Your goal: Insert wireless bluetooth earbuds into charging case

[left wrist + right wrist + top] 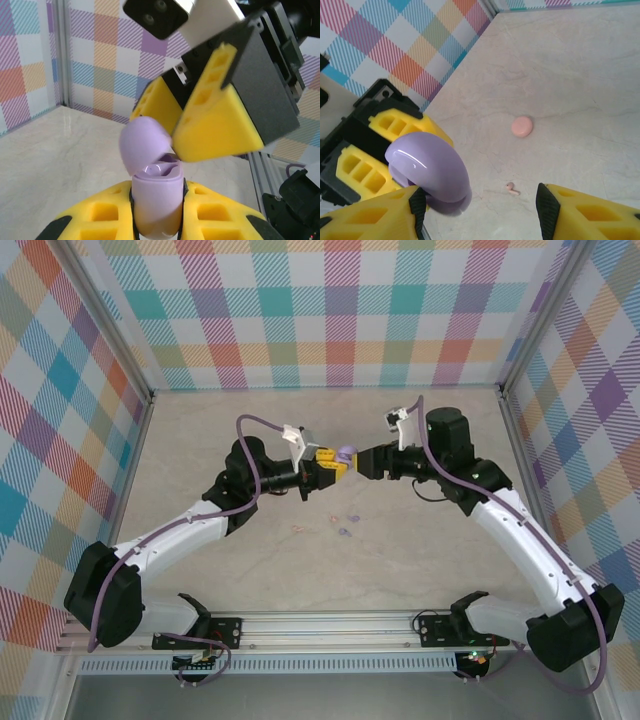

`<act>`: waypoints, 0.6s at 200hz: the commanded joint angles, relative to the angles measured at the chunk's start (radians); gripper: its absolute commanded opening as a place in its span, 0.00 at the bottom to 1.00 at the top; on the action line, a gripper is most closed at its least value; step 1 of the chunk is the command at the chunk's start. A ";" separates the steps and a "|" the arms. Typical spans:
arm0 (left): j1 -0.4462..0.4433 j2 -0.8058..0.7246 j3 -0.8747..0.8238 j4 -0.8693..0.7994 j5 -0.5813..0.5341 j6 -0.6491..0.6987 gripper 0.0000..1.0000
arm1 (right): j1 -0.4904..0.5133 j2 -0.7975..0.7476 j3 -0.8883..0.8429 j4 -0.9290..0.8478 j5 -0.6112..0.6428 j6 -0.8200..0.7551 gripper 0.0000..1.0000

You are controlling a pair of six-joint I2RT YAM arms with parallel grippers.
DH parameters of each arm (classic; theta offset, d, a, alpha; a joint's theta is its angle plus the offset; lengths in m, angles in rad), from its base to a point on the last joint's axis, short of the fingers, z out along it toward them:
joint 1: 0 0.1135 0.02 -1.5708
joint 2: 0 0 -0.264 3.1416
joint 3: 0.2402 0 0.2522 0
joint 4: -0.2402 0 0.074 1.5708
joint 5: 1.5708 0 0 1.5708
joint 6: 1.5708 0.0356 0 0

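Marbled table (580,75); plaid walls (395,45); 2 pink specks, a round disc and probably an earbud (510,188).

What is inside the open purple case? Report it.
A lilac tray shows in the purple case. The right hand covers part of it, so the rest is hidden.

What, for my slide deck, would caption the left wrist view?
Left gripper holds the purple case, lid open; the open right gripper hovers at the lid.
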 commanded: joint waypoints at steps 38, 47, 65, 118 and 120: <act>-0.026 -0.022 0.005 -0.026 0.017 0.017 0.14 | -0.004 -0.039 -0.005 0.014 0.075 0.019 0.62; -0.025 -0.018 0.004 -0.026 -0.009 -0.001 0.14 | -0.004 -0.051 -0.008 0.012 0.077 0.018 0.62; -0.022 -0.011 0.000 -0.018 -0.035 -0.032 0.14 | -0.004 -0.081 -0.016 -0.006 0.117 0.010 0.64; 0.038 -0.005 -0.049 0.116 -0.008 -0.163 0.15 | -0.040 -0.061 -0.026 -0.202 0.308 0.008 0.65; 0.039 -0.007 -0.049 0.115 -0.007 -0.164 0.15 | -0.042 -0.057 -0.027 -0.210 0.310 0.008 0.65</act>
